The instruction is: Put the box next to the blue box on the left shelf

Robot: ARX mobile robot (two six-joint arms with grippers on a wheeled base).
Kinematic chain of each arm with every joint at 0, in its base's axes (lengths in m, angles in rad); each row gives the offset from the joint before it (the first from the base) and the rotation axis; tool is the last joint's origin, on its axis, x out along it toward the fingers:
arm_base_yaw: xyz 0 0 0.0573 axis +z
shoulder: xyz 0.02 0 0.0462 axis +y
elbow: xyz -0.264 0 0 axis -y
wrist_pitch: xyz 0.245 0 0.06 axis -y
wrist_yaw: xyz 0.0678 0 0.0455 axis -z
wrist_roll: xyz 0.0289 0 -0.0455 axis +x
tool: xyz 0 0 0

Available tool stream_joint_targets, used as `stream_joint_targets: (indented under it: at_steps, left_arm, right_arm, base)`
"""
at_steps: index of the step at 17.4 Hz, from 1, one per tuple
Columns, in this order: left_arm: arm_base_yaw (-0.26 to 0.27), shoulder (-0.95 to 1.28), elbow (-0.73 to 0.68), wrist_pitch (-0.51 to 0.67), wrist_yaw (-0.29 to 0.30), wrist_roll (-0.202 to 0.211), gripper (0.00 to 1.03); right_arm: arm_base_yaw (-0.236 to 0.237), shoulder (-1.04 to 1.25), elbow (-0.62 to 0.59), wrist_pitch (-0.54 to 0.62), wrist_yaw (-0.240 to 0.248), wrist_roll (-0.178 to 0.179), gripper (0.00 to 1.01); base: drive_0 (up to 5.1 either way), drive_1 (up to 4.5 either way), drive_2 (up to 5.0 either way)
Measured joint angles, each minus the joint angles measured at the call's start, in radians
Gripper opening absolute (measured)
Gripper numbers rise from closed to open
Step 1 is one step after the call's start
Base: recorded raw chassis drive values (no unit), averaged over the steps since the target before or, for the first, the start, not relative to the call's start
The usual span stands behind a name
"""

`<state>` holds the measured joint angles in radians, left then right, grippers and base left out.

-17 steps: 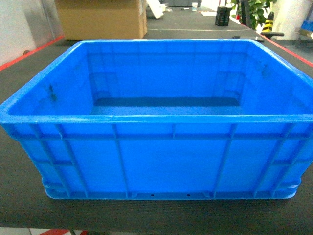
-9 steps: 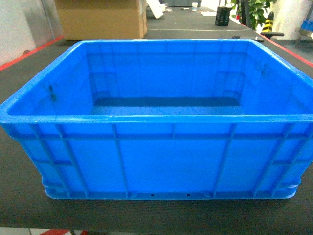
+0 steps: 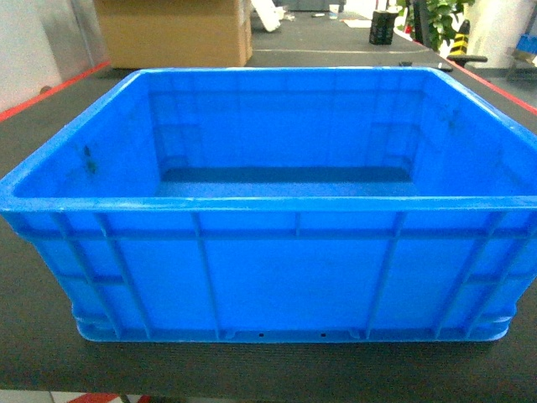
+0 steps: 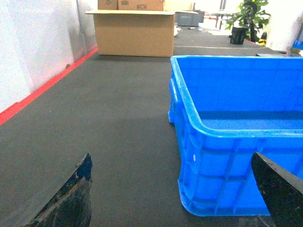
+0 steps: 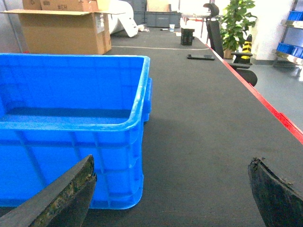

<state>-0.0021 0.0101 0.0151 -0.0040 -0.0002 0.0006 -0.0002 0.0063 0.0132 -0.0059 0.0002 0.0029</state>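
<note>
Box: large bright-blue plastic crate point(image 3: 294, 277), open top, smooth inside, nothing in it; outer walls carry raised vertical and diagonal ribs under a thick rim.
Box position: rests flat on the dark table surface point(image 4: 118, 118), near the table's front edge, filling most of the head view.
Left gripper: point(image 4: 182, 189) two dark fingertips point(image 4: 71, 198) spread wide, low over the table at the box's near left corner; one finger stands out to the left of the box, the other in front of its near wall; nothing between them.
Right gripper: point(image 5: 175, 189) fingers point(image 5: 274, 194) likewise spread wide, at the box's near right corner; left finger in front of the box wall, right finger over bare table; holding nothing.
Table edging: red strip point(image 5: 265, 106) along both long sides.
Background: open cardboard carton point(image 4: 135, 33) at the far end of the table, beyond the box; potted plant point(image 5: 239, 23) and black chair point(image 5: 215, 28) further back on the right.
</note>
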Motion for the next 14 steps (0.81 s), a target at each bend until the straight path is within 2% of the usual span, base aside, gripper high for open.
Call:
stream_joint_targets:
  at_steps: [8,9,11,12,13,14]
  left_arm:
    - [0.0,0.0,0.0,0.0,0.0,0.0,0.98]
    - [-0.009,0.004,0.001,-0.011,-0.025,-0.001,0.98]
    - [-0.11,0.059,0.008,-0.028,-0.259,-0.01,0.98]
    - [-0.115,0.071,0.008,-0.015,-0.344,-0.011,0.98]
    - [-0.111,0.078,0.008,0.001,-0.378,-0.013,0.98]
    - [-0.119,0.09,0.008,0.012,-0.385,-0.014,0.98]
  right_arm:
    - [0.0,0.0,0.0,0.0,0.0,0.0,0.98]
    - [0.0,0.0,0.0,0.0,0.0,0.0,0.98]
    - [0.0,0.0,0.0,0.0,0.0,0.0,0.98]
    - [0.003,0.002,0.0,-0.003,0.005,0.0,0.98]
    - [0.089,0.046,0.008,-0.032,0.219,0.004,0.98]
    - [0.169,0.095,0.009,-0.031,0.367,0.003,0.98]
  base:
    - [0.0,0.0,0.0]
    - [0.0,0.0,0.0]
    - [0.0,0.0,0.0]
    - [0.0,0.0,0.0]
    - [0.0,0.0,0.0]
    - [0.0,0.0,0.0]
